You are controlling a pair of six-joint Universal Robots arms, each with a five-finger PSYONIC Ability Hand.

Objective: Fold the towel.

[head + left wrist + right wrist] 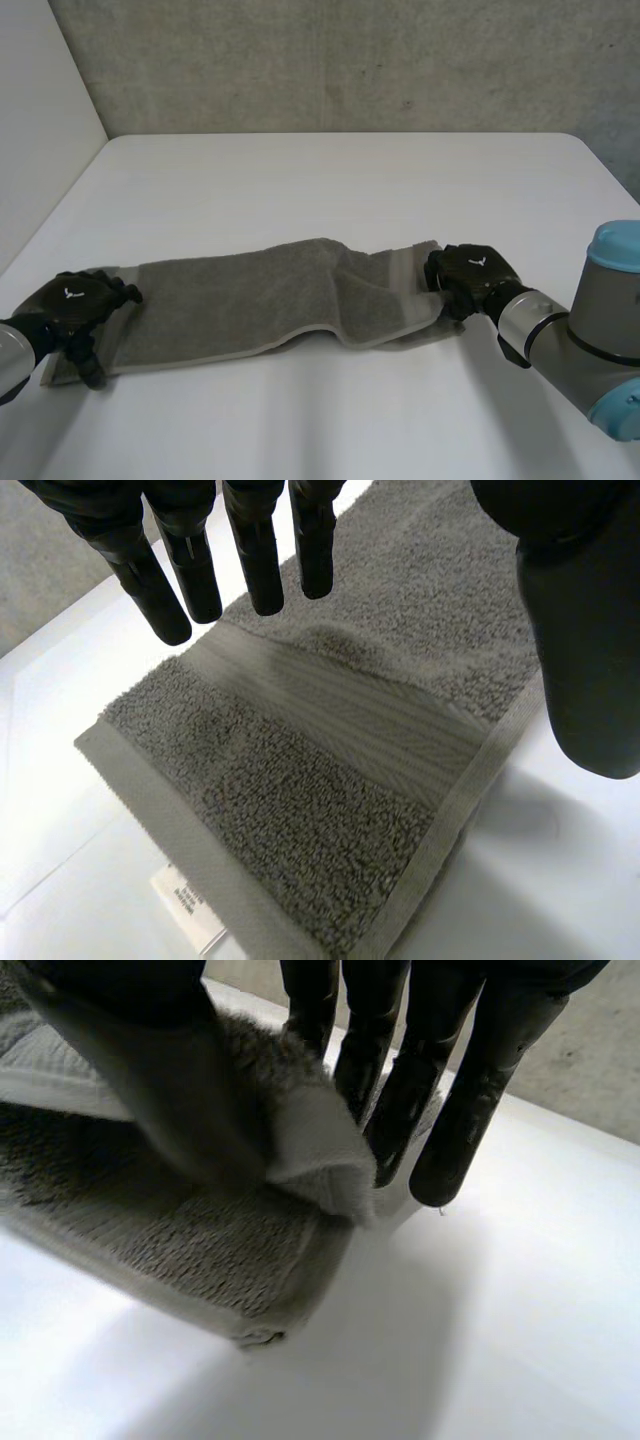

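— Both ends held?
— No: the left hand hangs slack-fingered over the flat-woven band of the grey looped-terry towel; the right hand pinches the other end, bunched.
— Where?
— Long, rumpled, across the white table.

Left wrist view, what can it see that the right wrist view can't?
The left wrist view adds the left hand, fingers straight above one end of the towel, plus a white label poking out under that end's corner. The right wrist view adds the right hand, pinching a bunched towel edge between thumb and fingers, and a grey wall behind. Both share the grey towel and the white table.
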